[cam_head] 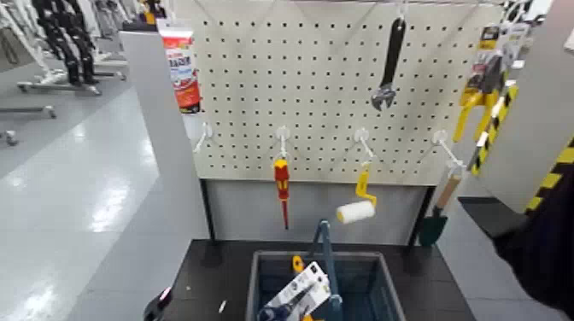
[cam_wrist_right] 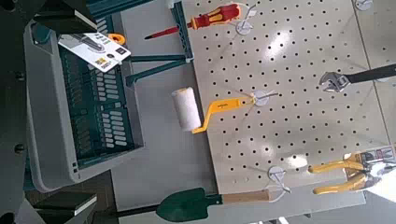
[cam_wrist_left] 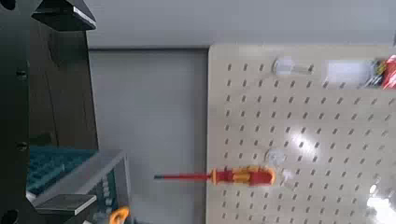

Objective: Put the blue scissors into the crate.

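- Scissors (cam_head: 297,294): lay on their white card inside the crate (cam_head: 253,294), card tilted and one end near the rim, beside the arched handle (cam_head: 325,252).
- Judged the placing as done, with only a clean retreat left.
- Right pincer (cam_wrist_right: 61,110): spread wide and pinching nothing, off to one side of the crate, which filled much of its wrist view.
- Left pincer (cam_wrist_left: 65,107): spread too and empty, low by the tabletop (cam_head: 213,273), facing the pegboard (cam_wrist_left: 299,112) and the screwdriver (cam_wrist_left: 238,175).
- Called for drawing the right arm up and away, fingers kept apart so no pad could catch the card's edge.
- Needed a path clear of the handle; a knock there could shift the crate or tip the card out.
- Left the orange-handled item (cam_head: 297,263) in the crate alone.
- Could not tell whether the card lay flat on the crate floor or leaned on the wall, so favoured a slow pull-back.
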